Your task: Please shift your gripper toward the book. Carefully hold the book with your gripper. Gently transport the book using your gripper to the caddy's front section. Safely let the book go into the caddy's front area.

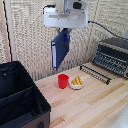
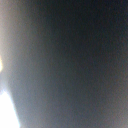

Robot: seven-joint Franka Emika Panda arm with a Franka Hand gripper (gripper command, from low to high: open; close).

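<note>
One book (image 1: 60, 48), only exterior view legible.

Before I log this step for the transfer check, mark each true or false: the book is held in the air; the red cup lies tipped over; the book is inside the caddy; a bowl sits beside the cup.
1. The book hangs from the gripper, off the table: true.
2. The red cup lies tipped over: false, it stands upright.
3. The book is inside the caddy: false, it hangs above the table.
4. A white bowl sits beside the cup: true.
</note>
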